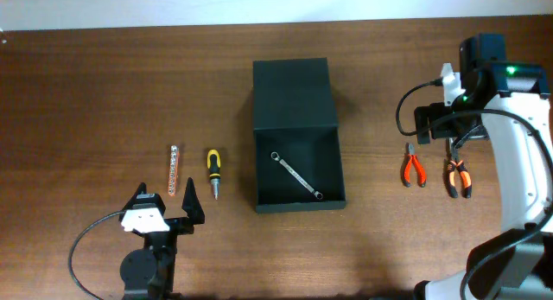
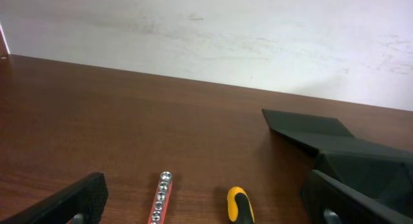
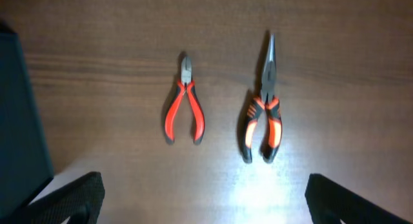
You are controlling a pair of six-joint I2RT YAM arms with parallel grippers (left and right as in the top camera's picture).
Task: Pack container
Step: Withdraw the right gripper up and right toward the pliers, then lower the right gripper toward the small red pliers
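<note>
The black container (image 1: 298, 196) sits open at the table's middle, its flat lid (image 1: 292, 92) laid back behind it. A silver wrench (image 1: 295, 175) lies inside. My left gripper (image 1: 166, 212) is open and empty near the front left, just short of a socket rail (image 1: 173, 170) and a yellow-and-black screwdriver (image 1: 212, 172); both show in the left wrist view, rail (image 2: 161, 197) and screwdriver (image 2: 240, 206). My right gripper (image 3: 203, 201) is open and empty above red cutters (image 3: 184, 101) and orange-black long-nose pliers (image 3: 263, 114).
The cutters (image 1: 413, 167) and the pliers (image 1: 457, 176) lie side by side right of the container. The container's side (image 2: 361, 166) stands at the right in the left wrist view. A pale wall (image 2: 206, 37) bounds the table's far edge.
</note>
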